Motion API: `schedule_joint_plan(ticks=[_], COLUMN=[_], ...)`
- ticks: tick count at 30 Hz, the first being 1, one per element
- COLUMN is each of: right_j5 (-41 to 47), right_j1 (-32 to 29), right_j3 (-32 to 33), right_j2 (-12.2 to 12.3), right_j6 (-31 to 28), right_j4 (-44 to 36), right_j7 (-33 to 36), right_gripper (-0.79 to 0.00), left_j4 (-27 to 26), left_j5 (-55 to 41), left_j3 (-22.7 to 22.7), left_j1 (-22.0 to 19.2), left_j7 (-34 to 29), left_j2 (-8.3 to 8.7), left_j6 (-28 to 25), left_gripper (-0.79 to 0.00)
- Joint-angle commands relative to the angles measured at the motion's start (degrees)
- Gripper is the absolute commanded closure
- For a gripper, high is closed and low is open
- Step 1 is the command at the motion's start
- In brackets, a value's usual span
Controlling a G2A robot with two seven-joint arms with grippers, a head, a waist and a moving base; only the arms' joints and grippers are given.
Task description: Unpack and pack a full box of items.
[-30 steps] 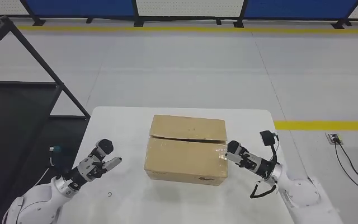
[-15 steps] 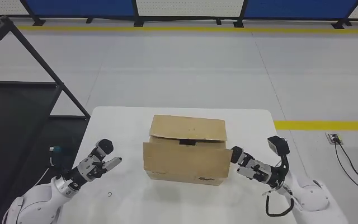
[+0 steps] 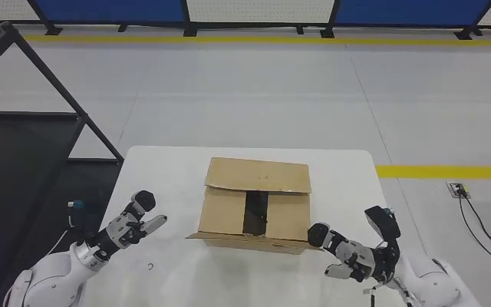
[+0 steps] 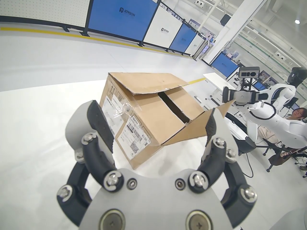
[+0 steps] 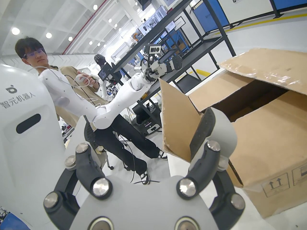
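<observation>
Barcoded shipping label (image 4: 134, 137) on left end of cardboard box (image 3: 257, 203), up-arrows (image 5: 275, 184) on right end. Box centred on table (image 3: 169, 169), front flap (image 3: 245, 239) folded out. Left gripper (image 3: 152, 212) spread apart, well clear; right gripper (image 3: 326, 249) spread apart at flap's right corner.

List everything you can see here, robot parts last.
box: one, brown cardboard, middle of the table, top flaps open.
table: one, white, under the box.
small ring: one, dark, on the table near the left gripper.
rack: one, black, left of the table.
panels: several, blue and white, along the far floor edge.
floor lines: two, yellow, one by the panels, one right of the table.
left gripper: one, grey and black, open, above the table's left near corner.
right gripper: one, grey and black, open, at the box's near flap.
</observation>
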Motion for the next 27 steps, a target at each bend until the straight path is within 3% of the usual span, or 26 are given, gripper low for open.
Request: schedule_joint_plan(ticks=[1,7,12,20,27], right_j5=[-1.71,-4.59,-5.07,-4.59,-5.41], right_j1=[-0.27,0.04,0.45,2.01,4.68], right_j3=[-0.99,-4.15,-5.94,-8.28,-10.96], right_j2=[1.05,4.22,6.01,7.6,8.08], right_j6=[-1.2,-2.69,-2.69,-2.69,-2.69], right_j4=[0.2,0.98,1.73,3.52,5.64], right_j7=[-1.2,-2.7,-2.7,-2.71,-2.71], right_gripper=[-0.785,-0.785,-0.785,-0.785,-0.785], left_j4=[-0.73,-2.57,-3.78,-4.49,-4.8], left_j5=[0.41,-0.26,-4.92,-10.31,-10.5], left_j3=[0.55,3.24,5.8,9.89,13.26], left_j1=[0.36,1.1,1.63,2.16,2.2], left_j7=[0.53,-1.08,-8.03,-18.05,-19.15], left_j2=[0.02,0.4,1.25,2.72,4.61], left_j6=[0.63,-0.43,-2.58,-4.34,-3.24], left_gripper=[-0.785,-0.785,-0.785,-0.785,-0.785])
